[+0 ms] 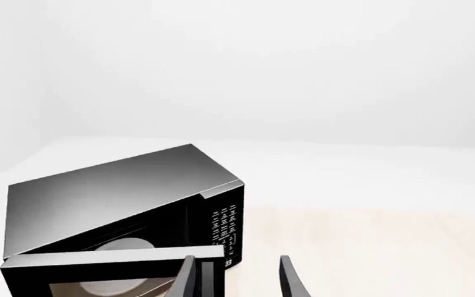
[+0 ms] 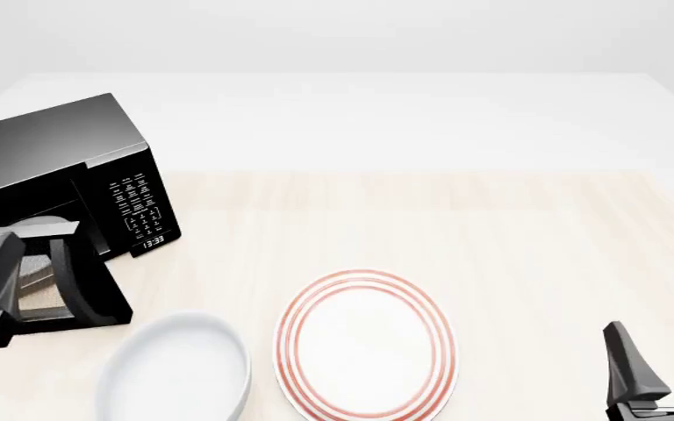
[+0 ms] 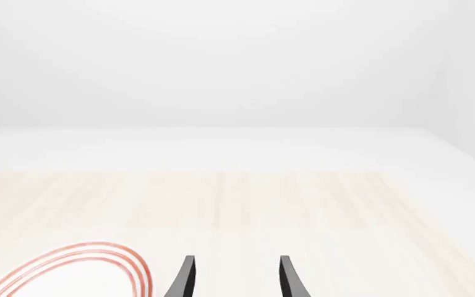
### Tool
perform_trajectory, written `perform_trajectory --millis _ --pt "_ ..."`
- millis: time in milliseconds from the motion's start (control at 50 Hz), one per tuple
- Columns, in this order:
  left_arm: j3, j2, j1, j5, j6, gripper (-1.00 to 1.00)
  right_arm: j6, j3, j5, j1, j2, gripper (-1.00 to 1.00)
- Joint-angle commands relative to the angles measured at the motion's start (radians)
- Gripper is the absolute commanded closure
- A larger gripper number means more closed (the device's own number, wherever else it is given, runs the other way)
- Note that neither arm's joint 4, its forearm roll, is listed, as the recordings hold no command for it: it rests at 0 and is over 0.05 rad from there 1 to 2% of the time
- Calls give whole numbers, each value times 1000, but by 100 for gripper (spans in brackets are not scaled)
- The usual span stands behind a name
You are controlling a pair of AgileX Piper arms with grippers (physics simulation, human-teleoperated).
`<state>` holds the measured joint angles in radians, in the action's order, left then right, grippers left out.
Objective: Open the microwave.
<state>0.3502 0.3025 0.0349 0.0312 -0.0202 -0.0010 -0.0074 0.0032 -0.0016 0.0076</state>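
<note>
The microwave (image 2: 62, 167) sits at the tabletop's (image 2: 525, 228) far left, its door (image 2: 74, 294) swung partly open. The left end effector (image 2: 32, 263) straddles the door's edge, fingers spread. The right end effector (image 2: 663, 360) gapes empty beside a red-ringed plate (image 2: 367, 346) and a white bowl (image 2: 179, 368).

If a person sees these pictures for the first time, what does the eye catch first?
First the black microwave at the table's far left, its door swung partly open with the left gripper at it. Then the red-ringed plate near the front middle, with a plain white bowl to its left. The right gripper hangs open at the front right, holding nothing.
</note>
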Motion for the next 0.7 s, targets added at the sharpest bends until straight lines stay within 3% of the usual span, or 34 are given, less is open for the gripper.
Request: perform_trajectory --millis 20,280,460,620,660,700 --pt "64 -25 4 76 22 -100 0 0 0 0 0 -100" --pt "188 -38 20 214 64 -100 0 0 0 0 0 -100" --pt "213 21 14 202 75 -100 0 0 0 0 0 -100" --pt "290 53 25 251 80 -100 0 0 0 0 0 -100" --pt "233 44 24 206 85 -100 0 0 0 0 0 -100" --pt "248 66 22 200 73 -100 0 0 0 0 0 -100"
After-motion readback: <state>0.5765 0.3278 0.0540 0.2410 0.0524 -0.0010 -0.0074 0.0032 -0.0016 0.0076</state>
